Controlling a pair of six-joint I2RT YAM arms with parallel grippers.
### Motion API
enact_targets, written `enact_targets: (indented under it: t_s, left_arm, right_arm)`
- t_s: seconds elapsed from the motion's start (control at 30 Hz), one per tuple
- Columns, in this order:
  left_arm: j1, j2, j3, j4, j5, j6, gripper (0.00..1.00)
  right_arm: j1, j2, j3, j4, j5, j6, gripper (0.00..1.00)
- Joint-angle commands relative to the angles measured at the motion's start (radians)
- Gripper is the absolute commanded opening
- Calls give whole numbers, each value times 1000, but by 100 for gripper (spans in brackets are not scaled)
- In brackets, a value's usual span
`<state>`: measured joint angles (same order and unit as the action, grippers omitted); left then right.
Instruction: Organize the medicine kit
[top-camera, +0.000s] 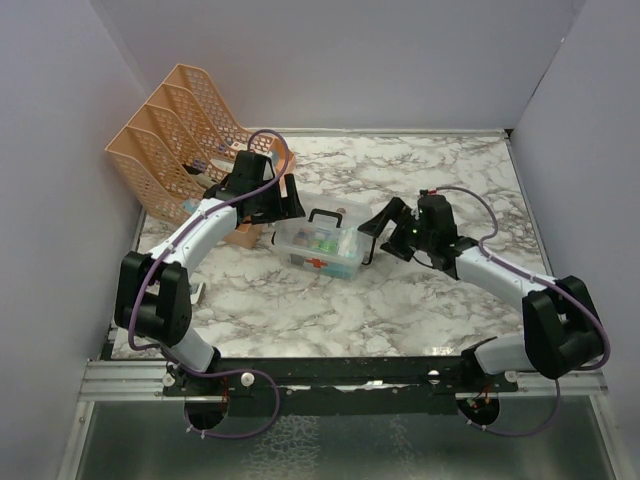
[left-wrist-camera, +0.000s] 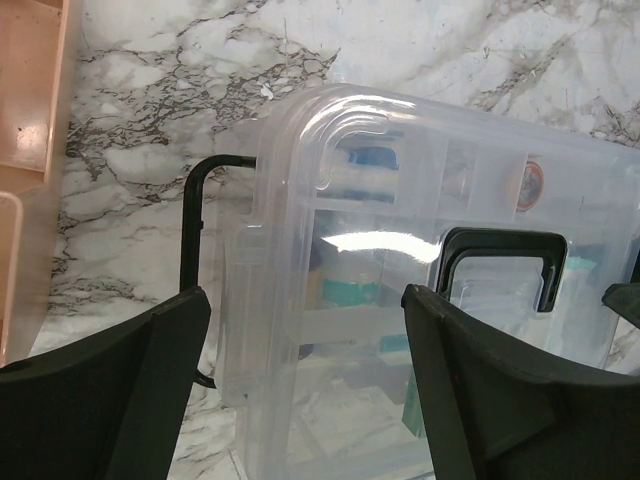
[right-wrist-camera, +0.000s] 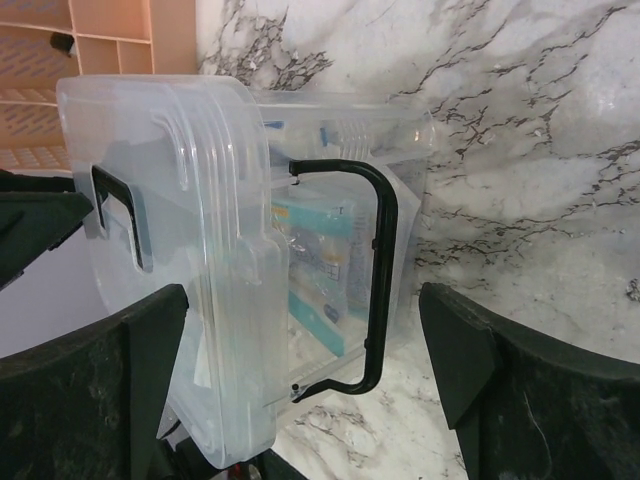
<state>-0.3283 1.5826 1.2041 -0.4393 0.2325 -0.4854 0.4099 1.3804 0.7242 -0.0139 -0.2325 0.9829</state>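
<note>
well, the marble table (top-camera: 430, 300) carries a peach rack (top-camera: 165, 150) at its far left, the left arm crossing in front of it. the kit (top-camera: 320, 250) sits mid-table – long axis left to right, red cross toward the arms, black handle up. the left gripper (top-camera: 288, 203) is at its left end and the right gripper (top-camera: 373, 232) at its right end – the left closed on the kit, the right released, jaws spread wide, clamping nothing.

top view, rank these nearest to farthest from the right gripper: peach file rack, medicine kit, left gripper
From the right gripper:
1. medicine kit, directly beside it at the table's centre.
2. left gripper, on the kit's other side, to the left.
3. peach file rack, at the back left corner.
</note>
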Motion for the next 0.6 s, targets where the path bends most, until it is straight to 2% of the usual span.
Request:
enact_targets:
  t_s: [0.0, 0.27, 0.57]
  left_arm:
    - [2, 51, -21, -69, -47, 25, 80]
    - [0, 51, -28, -69, -30, 24, 80]
    - [0, 51, -20, -70, -11, 28, 80]
  right_arm:
    - [0, 24, -115, 69, -43, 60, 100]
    - [0, 64, -207, 365, -168, 149, 100]
    - [0, 145, -260, 598, -176, 192, 100]
